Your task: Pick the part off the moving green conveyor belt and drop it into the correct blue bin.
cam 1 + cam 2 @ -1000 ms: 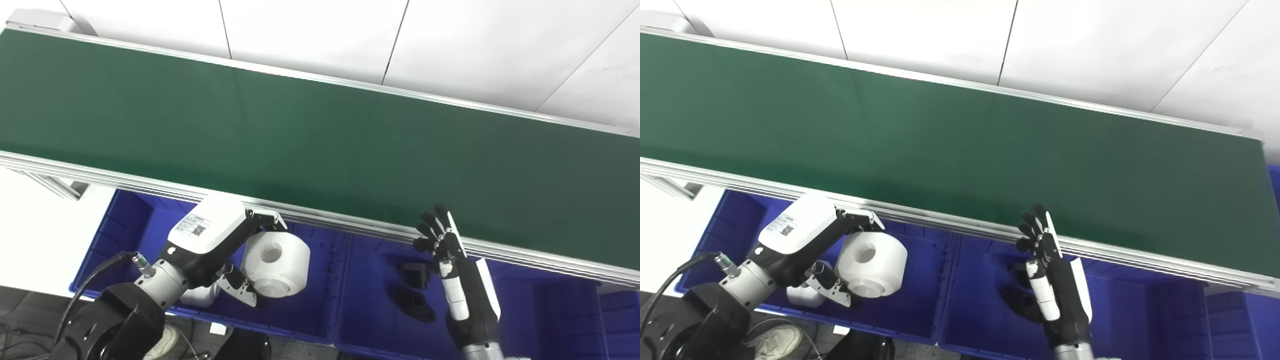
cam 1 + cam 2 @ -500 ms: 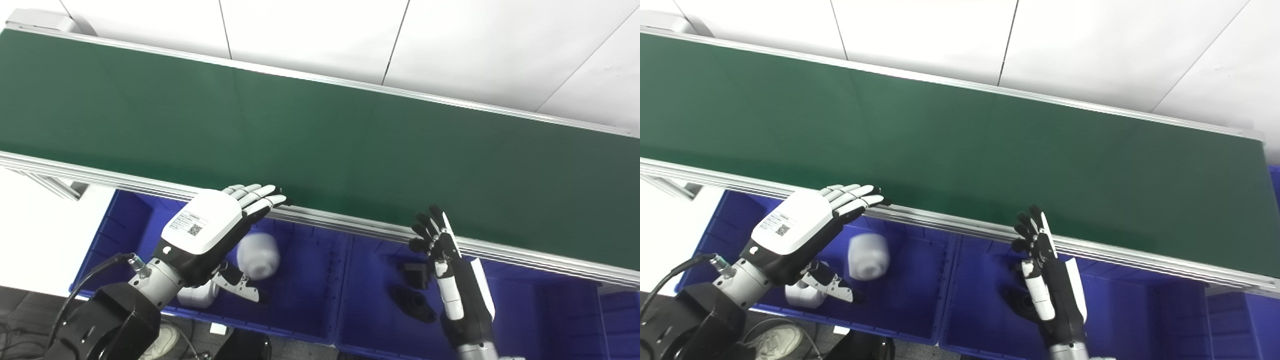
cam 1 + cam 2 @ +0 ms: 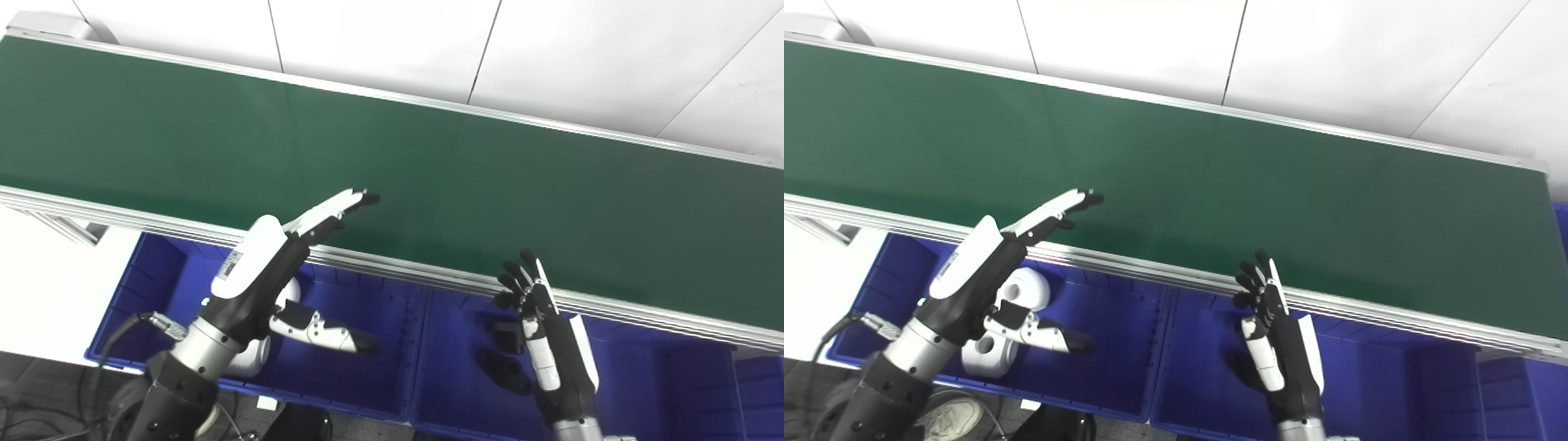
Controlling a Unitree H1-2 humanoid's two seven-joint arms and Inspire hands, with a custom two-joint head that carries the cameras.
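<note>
The left hand [image 3: 986,263] is empty, its fingers [image 3: 1053,211] extended and spread, tips over the near edge of the green conveyor belt [image 3: 1213,184], thumb stretched low over the bin toward 4 o'clock. One second ago this hand was closed on the white part above the left blue bin [image 3: 1115,343]. Half a second ago the fingers had opened and the part was falling. The hand has since risen and swung toward 1 o'clock, onto the belt edge.

The white part [image 3: 1026,288] now rests inside the left blue bin, just beside a second white part [image 3: 983,355] at its 7 o'clock. Whether the two touch cannot be determined.

The right hand [image 3: 1268,318] stays raised at the belt's near rail, fingers spread and holding nothing, essentially where it was. Below it, at 7 o'clock, the middle blue bin [image 3: 465,392] holds dark parts [image 3: 505,370].

The visible stretch of belt carries no part.

Assessment: the drop is complete, and the bin appears correct, since white is grouped with white. The left hand's position suggests readiness for the next part.
</note>
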